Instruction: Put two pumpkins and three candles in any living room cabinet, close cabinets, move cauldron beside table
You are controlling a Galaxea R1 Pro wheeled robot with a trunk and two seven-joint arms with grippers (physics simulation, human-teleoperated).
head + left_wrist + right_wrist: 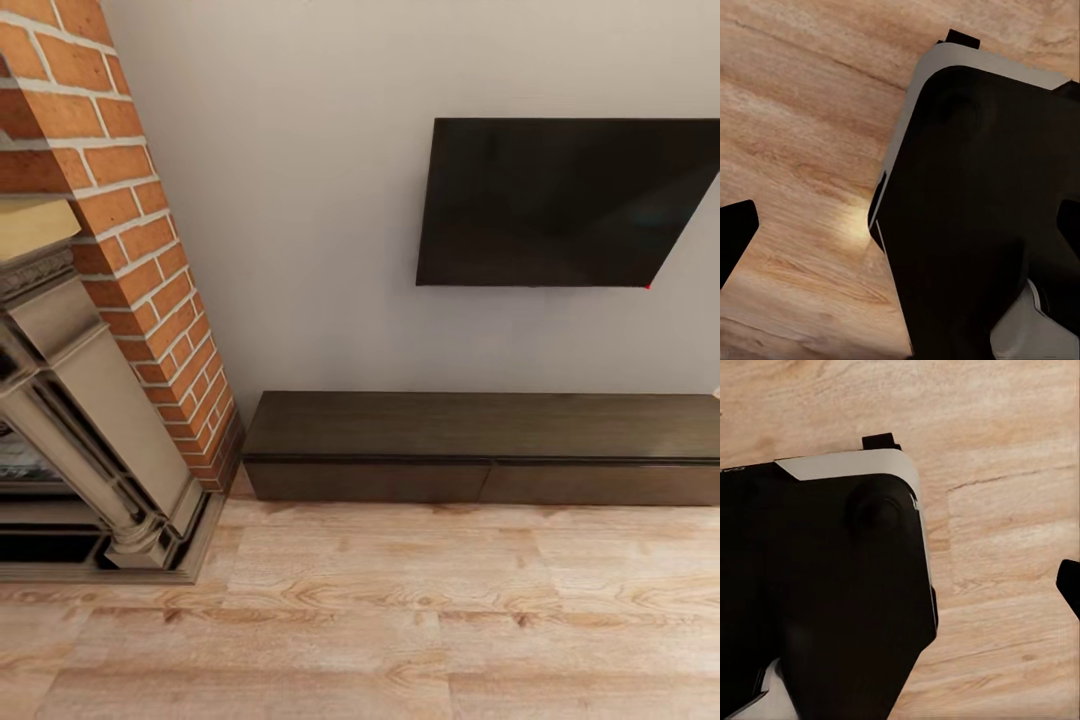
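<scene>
**One low cabinet ahead of you, both fronts shut**

One pale grey wall (330, 200) takes up most of your head view, with light wood-plank floor (380, 610) running below it. Against the base of that wall sits the long, very low dark-brown wooden cabinet (480, 440), flat-topped, its two wide plain fronts flush and closed; it runs off the right edge of your view. Its top carries nothing you can see. To its left stands the red-brick chimney column (140, 250), the corner of the brick base just beside the cabinet's left end. In front of the brick is the ornate beige fireplace surround (90, 430), its dark opening at the far left. Above the cabinet a flat black television screen (570, 200) hangs on the wall, well apart from the cabinet top.

Your wrist views look down on the same plank floor past the robot's black-and-grey base body (975, 217). On the left end effector, a dark fingertip (735, 232) shows at each edge of the picture, set wide apart with floor and the base body between them. On the right end effector, one dark fingertip (1071, 585) shows at the edge, so you cannot tell how its jaws stand.
</scene>
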